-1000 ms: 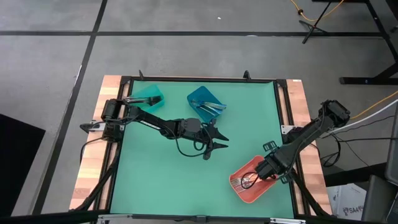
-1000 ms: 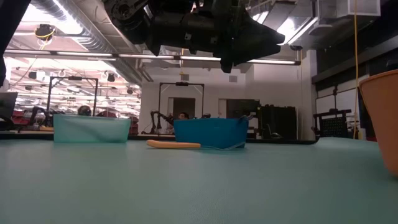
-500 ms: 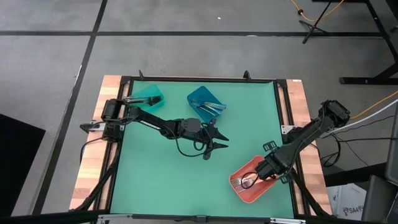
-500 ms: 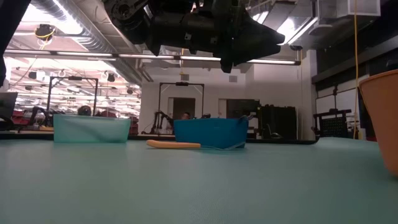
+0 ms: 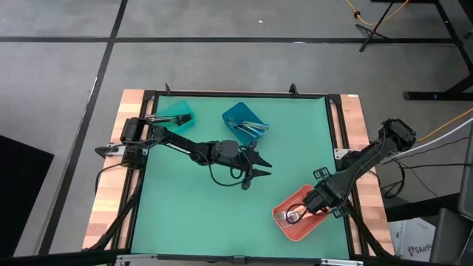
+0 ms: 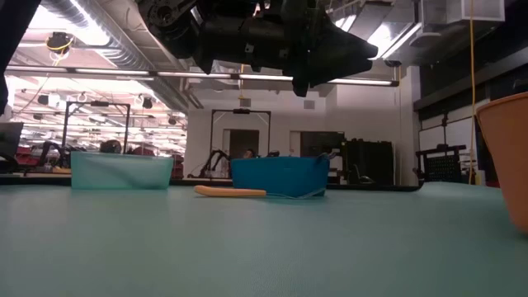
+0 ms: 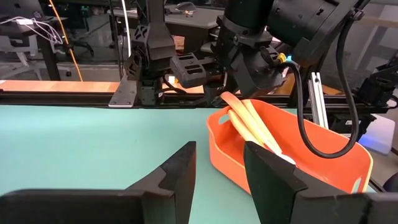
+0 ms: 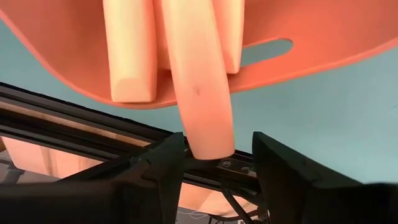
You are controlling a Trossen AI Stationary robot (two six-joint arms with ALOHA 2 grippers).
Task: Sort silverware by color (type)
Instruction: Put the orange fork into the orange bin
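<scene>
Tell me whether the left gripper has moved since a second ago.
No. In the high view the left gripper hangs at the same spot over the green mat, just below the blue bin, exactly as in both earlier pictures.

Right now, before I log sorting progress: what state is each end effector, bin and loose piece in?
Left end effector: open, empty, above the mat.
Right end effector: open, over the coral-red bin.
Coral-red bin: standing, holds gold-handled silverware.
Blue bin: standing, holds silverware.
Teal bin: standing, holds dark-handled silverware.
Gold-handled piece: lying flat near the blue bin.
</scene>
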